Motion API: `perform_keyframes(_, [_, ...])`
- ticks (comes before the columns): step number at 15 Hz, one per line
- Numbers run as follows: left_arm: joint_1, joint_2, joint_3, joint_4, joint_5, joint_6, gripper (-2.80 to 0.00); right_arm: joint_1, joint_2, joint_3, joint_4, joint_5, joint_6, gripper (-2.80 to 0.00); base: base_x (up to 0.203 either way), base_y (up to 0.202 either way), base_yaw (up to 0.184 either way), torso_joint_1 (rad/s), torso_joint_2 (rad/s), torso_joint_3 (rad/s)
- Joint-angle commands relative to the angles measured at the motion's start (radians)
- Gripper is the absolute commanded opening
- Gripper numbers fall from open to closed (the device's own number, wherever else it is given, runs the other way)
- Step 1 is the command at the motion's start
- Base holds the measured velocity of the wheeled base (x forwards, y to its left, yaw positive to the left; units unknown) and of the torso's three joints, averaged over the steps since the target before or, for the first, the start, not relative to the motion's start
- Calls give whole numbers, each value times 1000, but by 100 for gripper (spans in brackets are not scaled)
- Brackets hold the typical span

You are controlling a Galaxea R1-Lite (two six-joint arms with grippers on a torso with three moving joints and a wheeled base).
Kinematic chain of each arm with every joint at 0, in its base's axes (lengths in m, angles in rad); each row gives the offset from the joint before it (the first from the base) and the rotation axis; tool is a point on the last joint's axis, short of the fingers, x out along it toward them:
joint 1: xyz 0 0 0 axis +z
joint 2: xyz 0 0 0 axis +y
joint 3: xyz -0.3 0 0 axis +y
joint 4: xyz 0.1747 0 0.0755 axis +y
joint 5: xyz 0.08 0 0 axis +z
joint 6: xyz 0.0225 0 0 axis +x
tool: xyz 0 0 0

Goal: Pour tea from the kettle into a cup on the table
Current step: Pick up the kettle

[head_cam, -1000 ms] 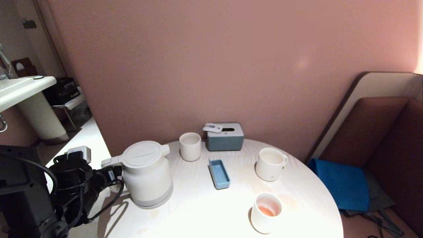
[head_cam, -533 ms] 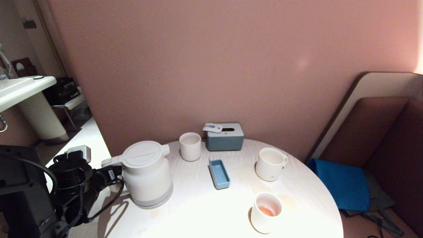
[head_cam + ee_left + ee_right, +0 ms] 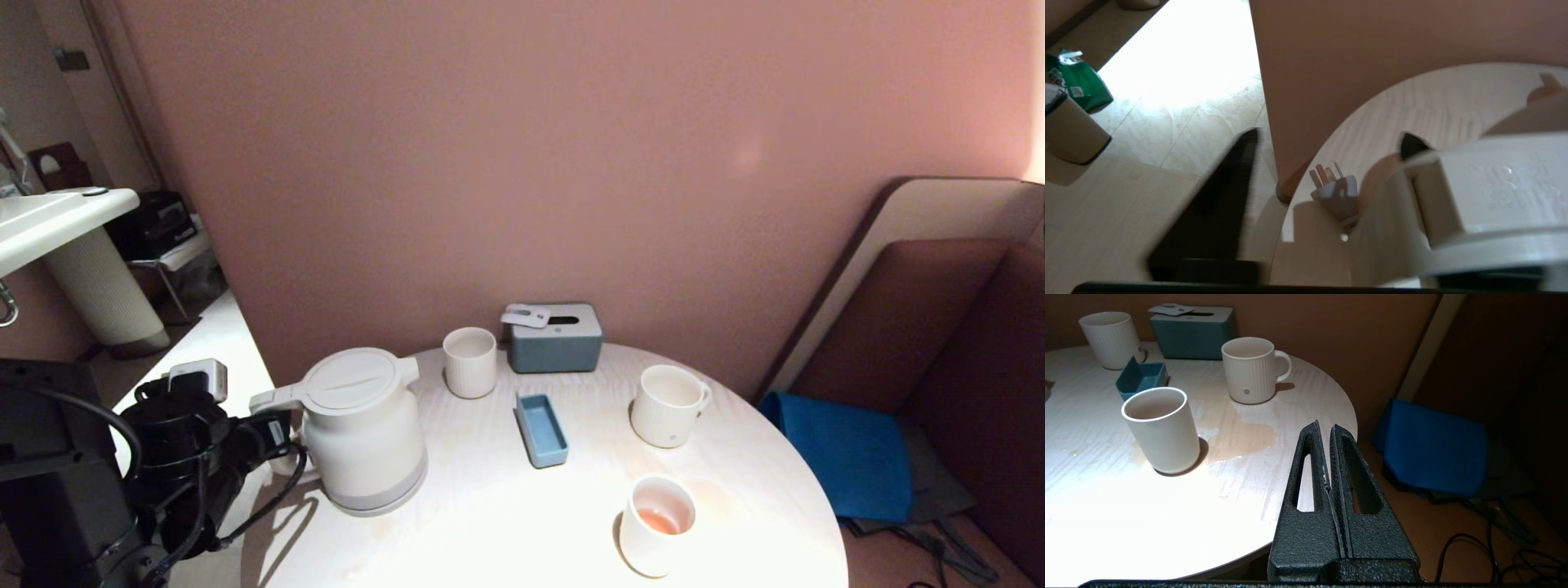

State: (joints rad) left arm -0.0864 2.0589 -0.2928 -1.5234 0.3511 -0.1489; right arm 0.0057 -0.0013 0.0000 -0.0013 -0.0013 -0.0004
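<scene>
**Kettle upright, left pincer around its handle**

At the counter's (image 3: 506, 523) left edge: left pincer (image 3: 273, 429) spread around the handle of the kettle (image 3: 367, 433), not visibly clamped. Kettle upright near that edge. Toward the right edge: ribbed cup (image 3: 668, 406), upright. Near the front edge: smooth cup (image 3: 655, 527) holding tea (image 3: 660, 520). Off the right edge: right pincer (image 3: 1327, 428), clenched on nothing.

The kettle (image 3: 1474, 196) hides one of the left gripper's (image 3: 1327, 163) blurred fingers (image 3: 1216, 212).
</scene>
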Motion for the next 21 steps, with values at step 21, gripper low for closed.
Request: perform_keyframes(21, [-26,24,-62,-47,-77,9,-280,0,1,0,0,0,0,-280,0,0,0,0,0,0])
